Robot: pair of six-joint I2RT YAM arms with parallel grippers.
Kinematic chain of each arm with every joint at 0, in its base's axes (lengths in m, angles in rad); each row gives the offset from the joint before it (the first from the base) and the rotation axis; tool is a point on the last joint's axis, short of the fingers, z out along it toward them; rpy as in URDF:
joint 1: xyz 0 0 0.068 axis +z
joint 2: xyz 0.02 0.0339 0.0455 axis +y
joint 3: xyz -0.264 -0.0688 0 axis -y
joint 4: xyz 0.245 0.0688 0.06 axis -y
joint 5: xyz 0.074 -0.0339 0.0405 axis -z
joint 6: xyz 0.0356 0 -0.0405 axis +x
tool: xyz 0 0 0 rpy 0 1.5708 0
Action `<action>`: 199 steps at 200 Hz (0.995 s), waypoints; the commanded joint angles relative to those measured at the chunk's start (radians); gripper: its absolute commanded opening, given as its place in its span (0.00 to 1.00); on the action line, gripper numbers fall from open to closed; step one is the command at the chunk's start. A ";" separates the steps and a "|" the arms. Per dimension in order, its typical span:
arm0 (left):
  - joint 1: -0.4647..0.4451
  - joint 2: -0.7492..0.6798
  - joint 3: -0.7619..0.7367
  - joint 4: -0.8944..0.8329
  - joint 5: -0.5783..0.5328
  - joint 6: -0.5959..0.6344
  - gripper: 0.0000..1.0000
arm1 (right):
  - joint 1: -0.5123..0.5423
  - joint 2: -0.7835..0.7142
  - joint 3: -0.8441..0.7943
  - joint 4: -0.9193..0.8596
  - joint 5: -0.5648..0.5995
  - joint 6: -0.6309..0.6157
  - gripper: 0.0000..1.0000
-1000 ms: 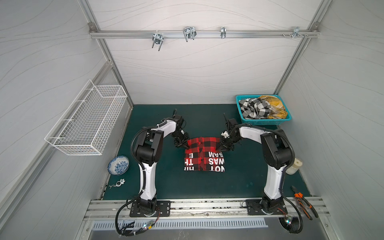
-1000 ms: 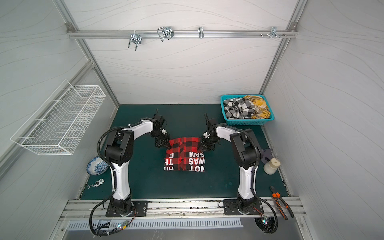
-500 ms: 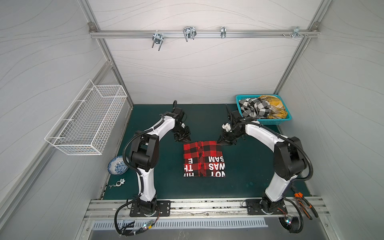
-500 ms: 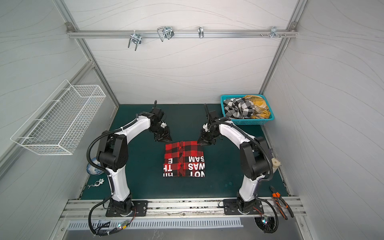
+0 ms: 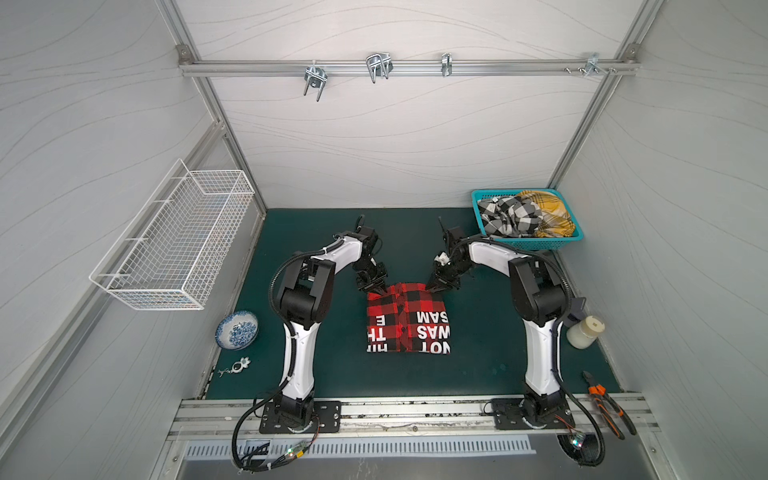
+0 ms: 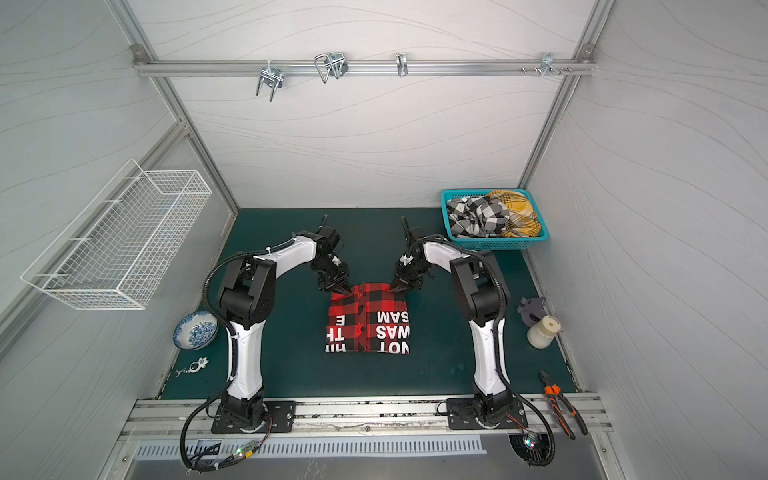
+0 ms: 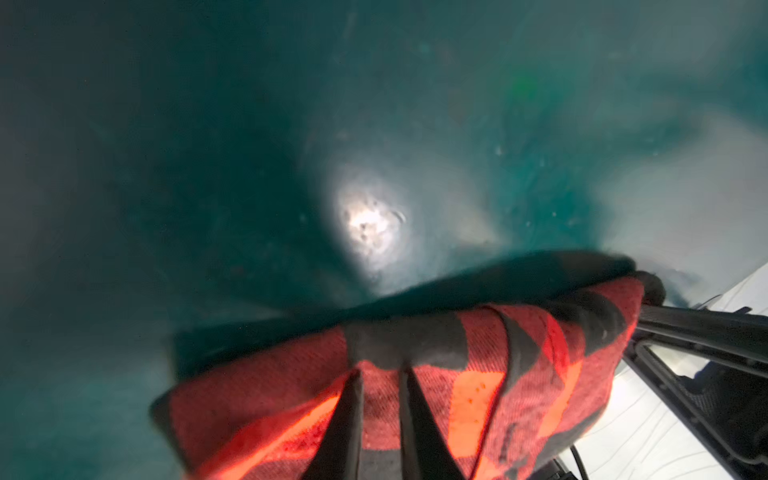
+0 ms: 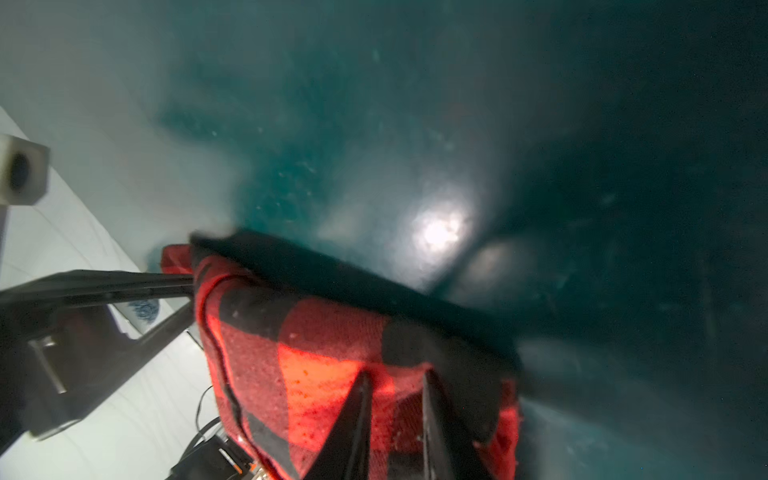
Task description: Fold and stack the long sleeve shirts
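The red-and-black long sleeve shirt [image 5: 407, 320] [image 6: 368, 320] lies folded into a rectangle mid-mat in both top views, white lettering facing up. My left gripper [image 5: 376, 289] [image 6: 341, 291] sits at its far left corner and my right gripper [image 5: 433, 289] [image 6: 397, 289] at its far right corner. In the left wrist view the left gripper [image 7: 380, 374] is shut on a puckered fold of the plaid [image 7: 478, 395]. The right gripper [image 8: 395, 376] pinches the same edge [image 8: 316, 374], slightly lifted off the mat. A black-and-white shirt [image 5: 509, 216] and a yellow one [image 5: 548, 212] lie crumpled in the teal basket [image 5: 536, 243].
A white wire basket [image 5: 174, 245] hangs on the left wall. A blue-and-white bowl [image 5: 237, 330] and a small key ring [image 5: 237, 368] lie at the mat's left edge. A cream jar [image 5: 584, 332] and orange pliers [image 5: 606, 399] sit at the right.
Both grippers drew back off the shirt toward the rear, then came forward again onto its far corners. The shirt lies slightly nearer the front than a second ago.
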 commanded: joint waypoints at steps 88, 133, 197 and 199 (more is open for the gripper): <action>-0.016 -0.258 0.012 -0.053 -0.012 0.002 0.25 | 0.041 -0.261 -0.037 -0.124 0.077 -0.063 0.31; -0.046 -0.440 -0.259 0.008 0.060 -0.029 0.16 | 0.195 -0.307 -0.099 -0.089 0.063 -0.025 0.19; -0.044 -0.363 -0.354 0.118 0.115 -0.045 0.07 | 0.244 -0.135 -0.021 0.062 -0.085 0.053 0.03; -0.044 -0.357 -0.352 0.119 0.112 -0.043 0.07 | 0.242 -0.129 -0.022 0.063 -0.083 0.054 0.03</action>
